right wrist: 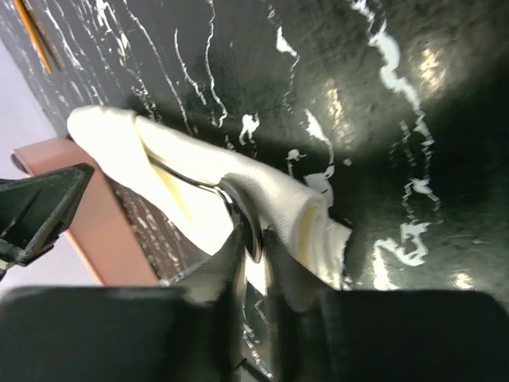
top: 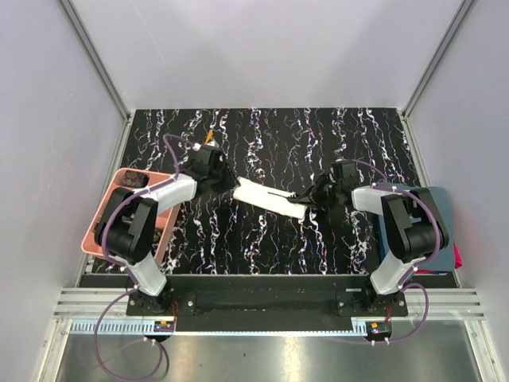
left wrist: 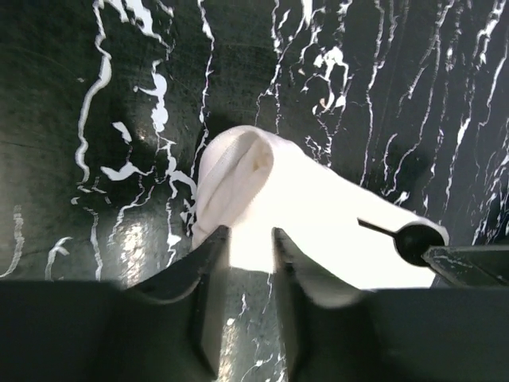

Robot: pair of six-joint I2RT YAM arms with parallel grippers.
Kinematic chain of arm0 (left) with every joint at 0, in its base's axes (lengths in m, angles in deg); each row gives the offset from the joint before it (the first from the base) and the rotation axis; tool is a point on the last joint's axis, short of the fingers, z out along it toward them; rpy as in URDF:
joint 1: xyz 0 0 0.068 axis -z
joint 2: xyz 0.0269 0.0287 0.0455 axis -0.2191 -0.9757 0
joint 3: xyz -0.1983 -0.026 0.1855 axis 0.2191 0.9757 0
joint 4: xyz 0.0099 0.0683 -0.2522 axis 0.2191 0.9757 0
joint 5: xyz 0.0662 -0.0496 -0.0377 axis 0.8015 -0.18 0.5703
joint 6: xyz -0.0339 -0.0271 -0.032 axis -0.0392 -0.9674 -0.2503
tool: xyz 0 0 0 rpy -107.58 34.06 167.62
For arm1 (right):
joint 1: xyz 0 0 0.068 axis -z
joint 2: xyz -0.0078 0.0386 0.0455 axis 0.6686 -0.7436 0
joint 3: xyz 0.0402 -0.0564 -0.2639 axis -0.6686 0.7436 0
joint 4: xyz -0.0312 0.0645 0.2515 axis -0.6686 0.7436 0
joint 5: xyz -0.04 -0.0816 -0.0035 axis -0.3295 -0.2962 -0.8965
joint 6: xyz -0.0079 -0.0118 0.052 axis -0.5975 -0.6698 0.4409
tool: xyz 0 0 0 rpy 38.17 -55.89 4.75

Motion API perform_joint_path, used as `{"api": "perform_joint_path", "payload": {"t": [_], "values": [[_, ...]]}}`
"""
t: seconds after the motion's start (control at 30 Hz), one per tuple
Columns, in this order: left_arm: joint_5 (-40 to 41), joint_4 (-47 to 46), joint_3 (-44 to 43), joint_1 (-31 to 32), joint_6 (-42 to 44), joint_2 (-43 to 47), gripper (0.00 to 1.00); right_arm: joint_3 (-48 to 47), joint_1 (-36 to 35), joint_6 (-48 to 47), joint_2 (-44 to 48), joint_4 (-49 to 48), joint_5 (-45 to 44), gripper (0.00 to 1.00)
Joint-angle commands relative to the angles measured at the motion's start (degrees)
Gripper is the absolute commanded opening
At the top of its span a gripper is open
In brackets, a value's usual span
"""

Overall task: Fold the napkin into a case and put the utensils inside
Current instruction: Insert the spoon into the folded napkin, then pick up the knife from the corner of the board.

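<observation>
Across most of the top view runs the black marbled surface [top: 262, 239], with a blue-grey towel [top: 444, 208] at its right edge and a pink tray [top: 103, 208] at its left edge. Near the centre we see the case [top: 258, 193], the cream cloth folded into a narrow strip. It lies flat and slants from upper left to lower right. We find the left claw [left wrist: 242, 239] at the strip's upper-left end. Its fingers are a little apart with the tips at the cloth's edge, gripping nothing. At the lower-right end the right claw [right wrist: 253, 243] has its fingers drawn nearly together. We think they pinch the black spoon [left wrist: 413, 241], though that wrist view is dim and very close. The spoon lies on the case, with its round bowl toward the right claw and its thin handle pointing along the strip. Above the left claw in the top view lies the thin orange-handled stick [top: 208, 137], on the bare surface and apart from the case.
</observation>
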Motion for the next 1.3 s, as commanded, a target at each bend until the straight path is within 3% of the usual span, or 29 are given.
{"api": "perform_joint_path", "payload": {"t": [0.0, 0.07, 0.1, 0.17, 0.2, 0.33, 0.47, 0.63, 0.87, 0.97, 1.07, 1.17, 1.2, 1.27], "values": [[1.41, 3.63, -4.99, -3.00, 2.32, 4.77, 0.45, -0.69, -0.70, -0.68, 3.05, -0.96, 2.33, 0.40], [0.19, 6.10, -9.02, -5.37, 4.78, 3.55, 0.61, -0.69, -0.61, -3.49, 6.98, 2.64, 0.67, 0.54], [0.01, 7.76, -10.17, -6.08, 5.66, 3.19, 0.64, -0.69, -0.52, -4.81, 8.32, 3.43, 0.40, 0.63], [-1.91, 9.18, -13.68, -8.53, 9.08, 0.92, 0.70, -2.44, -0.35, -9.46, 11.82, 11.50, -0.83, 0.71], [-3.23, 12.32, -15.70, -9.15, 10.84, -0.32, 0.71, -4.10, -0.35, -12.44, 13.06, 14.22, -1.71, 0.79], [-3.07, 22.44, -29.91, -11.18, 20.76, -9.45, 0.71, -7.53, -0.08, -19.04, 18.34, 26.17, -6.18, 0.92], [0.78, 26.41, -36.80, -13.99, 26.14, -16.05, 0.71, -9.65, 0.18, -24.41, 24.13, 29.63, -7.17, 1.00], [4.29, 31.42, -47.70, -15.40, 32.03, -25.89, 0.68, -10.44, 0.44, -28.81, 25.12, 31.56, -6.03, 1.00], [9.75, 35.54, -54.82, -16.72, 30.81, -33.09, 0.68, -9.13, 0.62, -29.25, 24.85, 30.69, -3.92, 1.00], [8.01, 38.54, -58.08, -16.90, 29.31, -36.79, 0.68, -9.04, 0.62, -29.34, 24.77, 29.99, -3.39, 1.00], [8.88, 41.17, -61.15, -16.90, 28.35, -39.09, 0.64, -9.39, 0.62, -29.43, 24.06, 29.81, -2.42, 1.00], [8.62, 41.97, -61.95, -16.81, 28.61, -40.50, 0.50, -9.04, 0.62, -29.34, 24.50, 29.63, -2.68, 1.00], [8.18, 41.97, -62.21, -16.81, 28.78, -40.76, 0.31, -8.78, 0.62, -29.34, 24.67, 29.63, -3.03, 1.00], [5.90, 42.06, -62.74, -16.81, 28.87, -41.29, 0.22, -8.77, 0.71, -29.43, 24.68, 29.54, -3.65, 1.00]]}}
